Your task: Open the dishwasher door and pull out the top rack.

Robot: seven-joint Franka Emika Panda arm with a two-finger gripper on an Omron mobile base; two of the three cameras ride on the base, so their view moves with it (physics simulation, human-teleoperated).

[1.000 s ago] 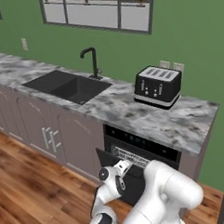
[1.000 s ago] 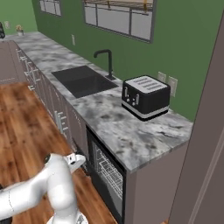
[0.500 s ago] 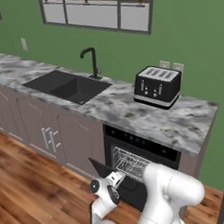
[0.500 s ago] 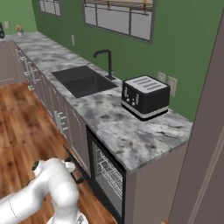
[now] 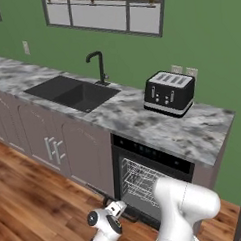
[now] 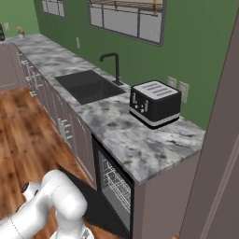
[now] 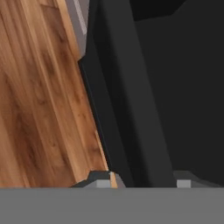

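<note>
The dishwasher door (image 5: 128, 210) is swung down, low over the wood floor, and shows as a dark slab (image 6: 88, 198) before the open cavity. My gripper (image 5: 118, 207) is down at its outer edge. In the hand view the gripper (image 7: 140, 181) straddles the door's dark bar handle (image 7: 131, 113), which fills the gap between both fingertips (image 7: 99, 182). Inside the opening, the light wire top rack (image 5: 141, 172) sits pushed in under the black control strip (image 5: 153, 153). From the right it appears as a white grid (image 6: 114, 183).
A black toaster (image 5: 169, 92) stands on the marble counter (image 5: 142, 119) above the dishwasher. A sink (image 5: 71, 92) with a black faucet lies to the left, above mauve-grey cabinets (image 5: 51, 146). A tall grey panel (image 6: 219, 154) rises at the right. Wood floor (image 5: 32, 207) spreads left.
My hand has dropped from chest height toward the floor, taking the door down with it. The cavity now stands wide and shows the wire racks.
</note>
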